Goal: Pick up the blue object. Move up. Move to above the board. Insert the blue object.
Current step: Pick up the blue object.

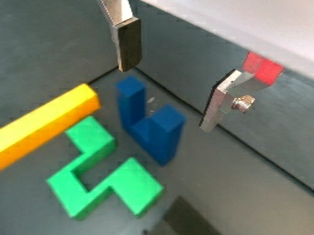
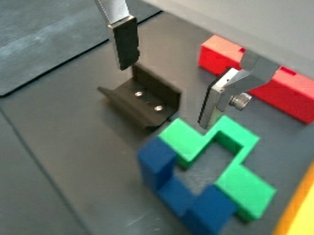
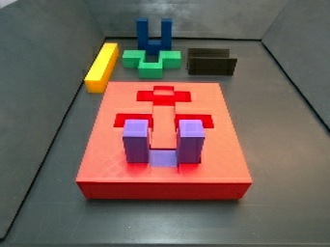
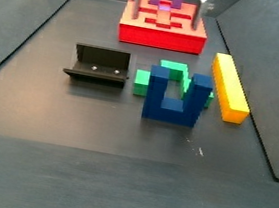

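— Blue plastic, the dark U-shaped block [image 4: 179, 97]: where does it stand?

— On the dark floor, upright, both prongs pointing straight up, its base down. It sits just beside the green zigzag block [image 4: 164, 78], with the long yellow bar [image 4: 228, 84] on its other side. In a side view its long axis, from prong to prong, runs roughly across the bar's length.

— And the large red slab with cut recesses [image 3: 116, 125]?

— Well apart from it. A purple U-shaped block [image 3: 164, 142] stands in the slab's top, prongs up.

— The gripper [image 1: 178, 72]?

— Hanging above the blue block, not touching it. Its flat silver fingers [image 1: 128, 43] are spread wide with nothing between them, as both wrist views show. The dark L-shaped fixture [image 2: 142, 95] stands near the green block.
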You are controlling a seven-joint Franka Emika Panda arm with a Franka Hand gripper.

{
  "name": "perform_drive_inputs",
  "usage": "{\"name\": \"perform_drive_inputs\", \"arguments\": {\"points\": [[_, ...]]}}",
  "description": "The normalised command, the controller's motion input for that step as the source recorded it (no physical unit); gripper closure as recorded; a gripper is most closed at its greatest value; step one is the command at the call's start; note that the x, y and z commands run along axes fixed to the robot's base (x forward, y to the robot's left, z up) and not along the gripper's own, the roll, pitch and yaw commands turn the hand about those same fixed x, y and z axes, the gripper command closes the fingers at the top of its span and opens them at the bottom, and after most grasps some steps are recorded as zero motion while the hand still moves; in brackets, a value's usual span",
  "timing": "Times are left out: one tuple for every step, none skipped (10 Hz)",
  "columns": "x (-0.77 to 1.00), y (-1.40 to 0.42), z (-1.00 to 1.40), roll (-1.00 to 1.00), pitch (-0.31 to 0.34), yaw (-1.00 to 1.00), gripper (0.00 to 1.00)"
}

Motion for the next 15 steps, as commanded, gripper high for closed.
{"name": "perform_drive_inputs", "arguments": {"points": [[0.39,0.35,-0.47,0.09,0.000,-0.05,0.00],[0.15,0.18,-0.48,0.12,0.000,0.00,0.00],[0.00,0.00,-0.45,0.09,0.000,0.00,0.00],[-0.05,0.00,-0.40,0.10,0.000,-0.03,0.00],[-0.14,0.00,-0.29,0.03,0.000,-0.12,0.00],[-0.08,0.00,-0.36,0.05,0.000,-0.10,0.00],[0.00,0.00,-0.37,0.08,0.000,-0.02,0.00],[0.00,0.08,-0.28,0.09,0.000,0.00,0.00],[0.00,0.17,-0.22,0.17,0.000,-0.02,0.00],[0.00,0.15,-0.19,0.15,0.000,-0.03,0.00],[-0.05,0.13,-0.18,0.15,0.000,-0.07,0.00],[-0.13,0.08,-0.17,0.09,0.000,-0.11,0.00],[-0.03,0.00,-0.21,0.09,0.000,-0.06,0.00],[0.00,0.00,-0.26,0.11,0.000,0.00,0.00],[0.00,0.00,-0.29,0.12,0.000,0.00,0.00]]}}
